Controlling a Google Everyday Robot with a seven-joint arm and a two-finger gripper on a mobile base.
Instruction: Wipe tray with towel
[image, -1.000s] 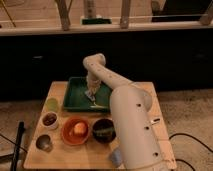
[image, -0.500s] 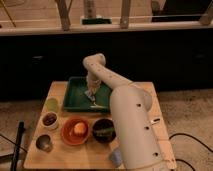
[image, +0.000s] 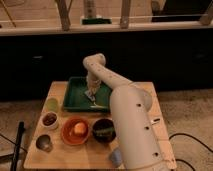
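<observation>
A dark green tray (image: 75, 97) sits at the back of the wooden table. My gripper (image: 91, 94) reaches down into the tray near its middle, at the end of the white arm (image: 107, 77). A pale towel (image: 98, 104) lies on the tray floor just in front of and to the right of the gripper, touching or under it.
On the wooden table (image: 155, 125) in front of the tray: a light green cup (image: 52, 104), a small white bowl of dark food (image: 49, 120), an orange plate with food (image: 76, 130), a black bowl (image: 103, 131), a metal cup (image: 44, 143). A dark counter runs behind.
</observation>
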